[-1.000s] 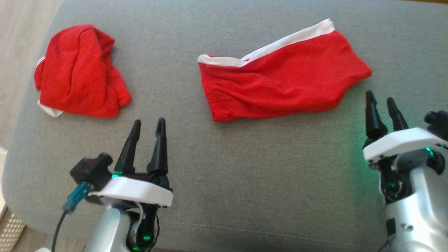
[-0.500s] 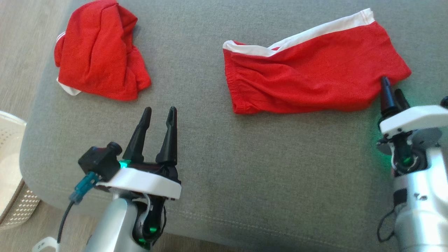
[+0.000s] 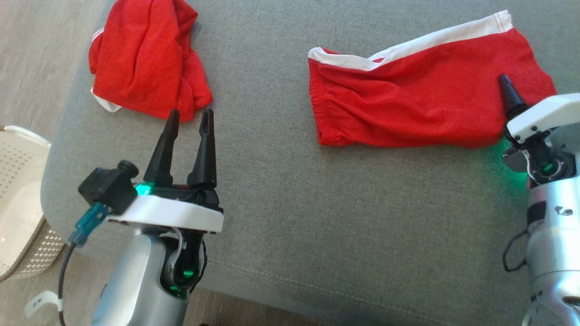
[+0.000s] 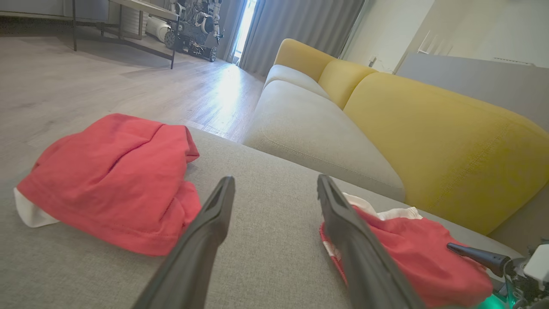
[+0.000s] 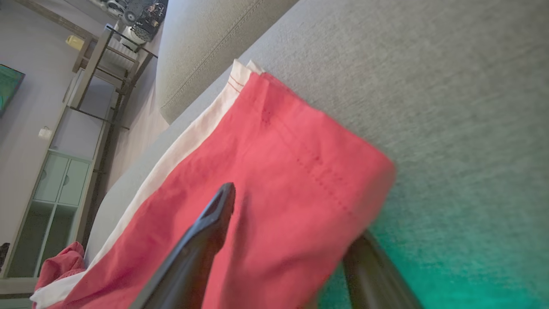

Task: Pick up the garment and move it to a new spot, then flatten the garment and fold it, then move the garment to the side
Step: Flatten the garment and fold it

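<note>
On the gray cushion [image 3: 317,217], toward the robot's right: the garment [image 3: 421,108], red with a white band along its far edge. Lies spread out and mostly flat, with some wrinkles near its left end.

At the garment's right corner: the right gripper [image 5: 296,210]. Is closing on the cloth. Has 1 finger [image 5: 201,240] on top of the red cloth and the tip of the other tucked under the cloth's edge, with the corner between the 2.

Toward the left side of the cushion, well apart from the garment: another red cloth [image 3: 145,59], bunched up in a heap, with a bit of white at its near left edge.

Just in front of that heap: the left gripper [image 3: 190,113]. Stands wide open with its 2 fingers pointing at the heap, tips just beside its near edge. Cannot tell if touching. Grips nothing.

Down on the floor [image 3: 27,45] at the left, just beside the cushion: a white basket [image 3: 22,181] with many small holes in its wall. Shows only in part. Cannot tell what is inside it.

Past the cushion, in the left wrist view: a sofa [image 4: 429,141] with a pale seat and a yellow back.
</note>
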You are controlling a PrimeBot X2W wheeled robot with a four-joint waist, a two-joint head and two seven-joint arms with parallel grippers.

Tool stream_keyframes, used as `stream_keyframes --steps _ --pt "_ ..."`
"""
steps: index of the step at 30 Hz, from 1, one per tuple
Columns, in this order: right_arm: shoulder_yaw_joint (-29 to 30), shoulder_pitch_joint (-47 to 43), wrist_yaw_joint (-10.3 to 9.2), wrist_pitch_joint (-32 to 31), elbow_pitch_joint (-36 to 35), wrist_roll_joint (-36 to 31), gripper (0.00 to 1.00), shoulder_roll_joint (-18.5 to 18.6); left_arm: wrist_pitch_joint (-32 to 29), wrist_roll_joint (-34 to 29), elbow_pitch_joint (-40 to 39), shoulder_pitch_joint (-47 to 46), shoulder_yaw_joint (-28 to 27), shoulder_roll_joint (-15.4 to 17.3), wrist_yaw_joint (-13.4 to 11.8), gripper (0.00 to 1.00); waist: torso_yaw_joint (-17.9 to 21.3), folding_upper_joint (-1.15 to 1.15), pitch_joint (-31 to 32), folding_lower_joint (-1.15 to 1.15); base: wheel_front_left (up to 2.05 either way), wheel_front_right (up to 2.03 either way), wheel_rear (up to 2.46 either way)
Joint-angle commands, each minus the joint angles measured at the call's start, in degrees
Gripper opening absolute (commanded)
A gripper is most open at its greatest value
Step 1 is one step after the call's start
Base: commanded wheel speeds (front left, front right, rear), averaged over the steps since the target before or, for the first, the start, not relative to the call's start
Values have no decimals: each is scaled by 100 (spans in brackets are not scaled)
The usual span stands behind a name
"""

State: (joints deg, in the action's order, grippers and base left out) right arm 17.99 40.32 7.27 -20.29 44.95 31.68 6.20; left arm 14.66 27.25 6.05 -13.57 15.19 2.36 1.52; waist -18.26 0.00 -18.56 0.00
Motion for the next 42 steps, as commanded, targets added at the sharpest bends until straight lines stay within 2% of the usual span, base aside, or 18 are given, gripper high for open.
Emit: stream_keyframes --steps 1,3,4,5,6,12,20,24,30,38,42 --pt "-209 -82 22 -232 122 32 100 -234 34 34 -206 -171 -232 52 -33 100 -10 0 19 0 0 0 0" --pt "-306 -96 22 -373 98 90 100 -257 34 51 -205 -151 -226 52 -47 100 -12 0 38 0 0 0 0" --pt "-329 -112 22 -417 88 128 96 -266 34 53 -197 -138 -212 52 -44 100 -9 0 46 0 0 0 0" --pt "-358 -132 22 -448 77 154 39 -273 34 50 -190 -128 -203 52 -43 100 -5 0 56 0 0 0 0" --pt "-389 -155 22 -460 59 173 0 -279 34 48 -180 -121 -197 52 -43 100 2 0 71 0 0 0 0" --pt "-350 -239 22 -63 -104 224 0 -268 34 66 -145 -96 -248 52 -75 100 70 0 154 0 0 0 0" --pt "-2 -287 22 868 -61 117 0 -49 34 22 -112 -44 -237 52 -75 100 229 0 292 0 0 0 0" --pt "514 -313 22 1584 269 -363 0 182 34 -25 -84 3 -224 52 -66 100 332 0 383 0 0 0 0" --pt "1335 -248 22 2394 672 -1398 0 284 34 -85 -53 55 -212 52 -54 100 512 0 514 0 0 0 0" --pt "1934 -113 22 2583 900 -2216 0 27 34 -153 8 121 -159 52 -37 100 699 0 680 0 0 0 0" --pt "1780 -26 22 2706 857 -2398 0 -103 34 -145 0 129 -142 52 -49 100 736 0 704 0 0 0 0"
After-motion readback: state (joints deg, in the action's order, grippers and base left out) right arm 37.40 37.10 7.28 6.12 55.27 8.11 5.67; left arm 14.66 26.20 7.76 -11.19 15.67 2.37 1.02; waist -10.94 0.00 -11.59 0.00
